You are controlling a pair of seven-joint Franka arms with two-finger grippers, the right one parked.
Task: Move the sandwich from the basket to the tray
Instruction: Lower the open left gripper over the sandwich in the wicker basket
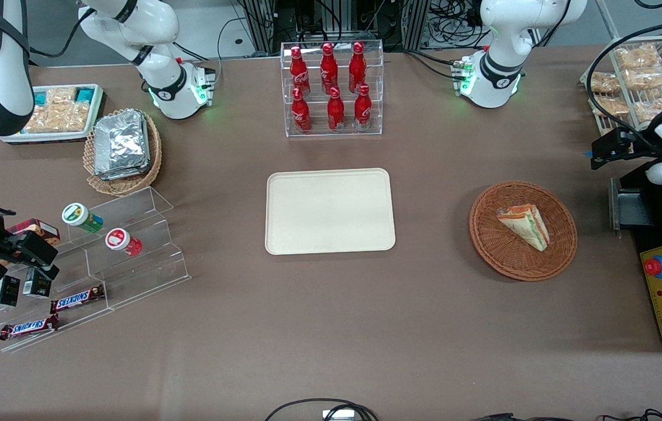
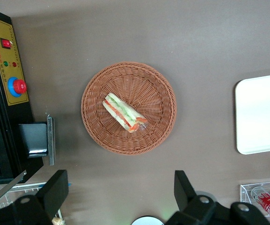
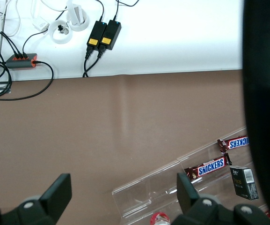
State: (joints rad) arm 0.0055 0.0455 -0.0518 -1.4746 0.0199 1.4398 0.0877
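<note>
The left arm's gripper (image 2: 120,197) hangs wide open and empty high above the table, touching nothing. The sandwich (image 1: 525,226) lies in the reddish wicker basket (image 1: 562,245) at right of the front frame; the cream tray (image 1: 330,211) sits bare at center.

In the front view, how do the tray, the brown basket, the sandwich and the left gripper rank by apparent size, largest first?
1. tray
2. basket
3. and 4. unsure: the sandwich and the gripper, high near the table's working-arm end, look similar, and the gripper sits nearer the camera.
</note>
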